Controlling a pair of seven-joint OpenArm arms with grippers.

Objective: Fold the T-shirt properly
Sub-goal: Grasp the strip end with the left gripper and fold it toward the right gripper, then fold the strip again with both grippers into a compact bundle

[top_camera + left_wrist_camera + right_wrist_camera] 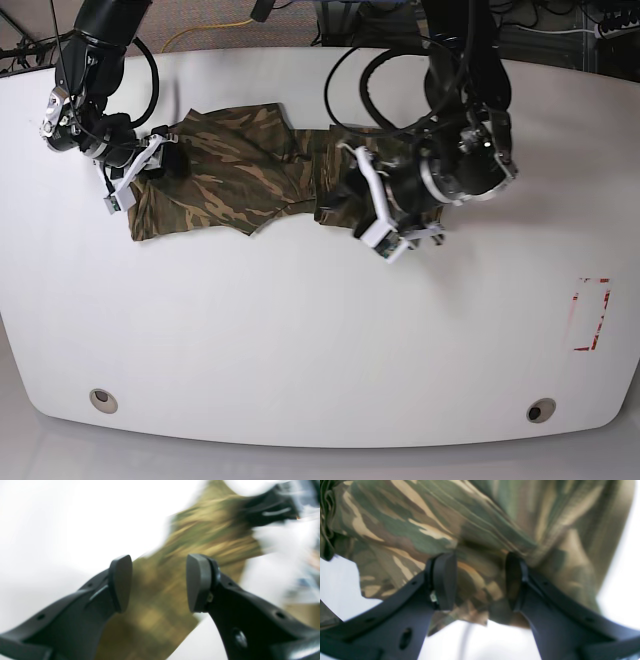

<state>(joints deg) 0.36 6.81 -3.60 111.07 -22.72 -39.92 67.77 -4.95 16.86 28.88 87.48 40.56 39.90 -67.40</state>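
T-shirt (235, 180) lies spread on the white bench (300, 340), toward the far edge, running between the two arms. The end near the right arm looks bunched and doubled over; the rest is flatter but wrinkled.

Left gripper (158, 582): fingers (121, 582) clearly apart, nothing between them. Camo cloth shows beyond the gap, not in it. Wrist view is smeared, so the arm is probably in motion. My read: it has no hold on its end of the shirt.

Right gripper (481, 581): fingers (445, 580) about half spread, open above the cloth. Fabric lies below the gap, not in it. In the base view it sits at the shirt's left end, above the bench.

Why like this, as a guess: one arm at each end suits a lengthwise fold. Fold looks partial at best, with edges not squared.

Risk: the bunched end near the right arm needs flattening, or the next fold stacks crooked.
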